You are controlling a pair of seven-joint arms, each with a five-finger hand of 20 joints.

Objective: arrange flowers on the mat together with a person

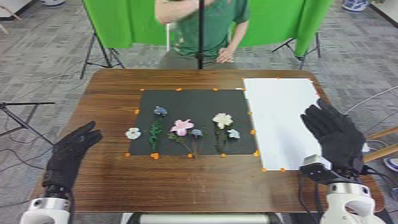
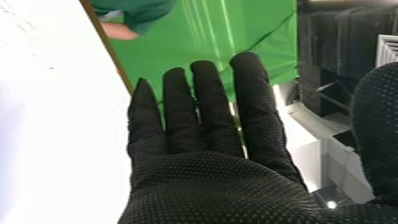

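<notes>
Risks, as I judge them: stem drag. The pink flower [image 1: 181, 127] and the small blue flower [image 1: 196, 133] lie close together on the black rectangular mat [image 1: 182, 100]; a wide grasp on one stem could pull the other. A low sweep of my right hand [image 1: 339, 137] could shift the white rectangular sheet [image 1: 275, 107] on the brown wooden surface [image 1: 195, 187]. The small white flower [image 1: 133, 133] lies at the mat's left edge and could end up outside the layout if nudged outward.

Other flowers: the dusty-blue flower [image 1: 160, 111] lies near the mat's left side; the cream flower [image 1: 222, 120] and the pale-blue flower [image 1: 234, 134] lie toward its right.

Fingers, right: straight, slightly spread, thumb well apart, nothing held; no contact with the sheet. Fingers, left hand [image 1: 69, 155]: extended, close together, nothing held.
</notes>
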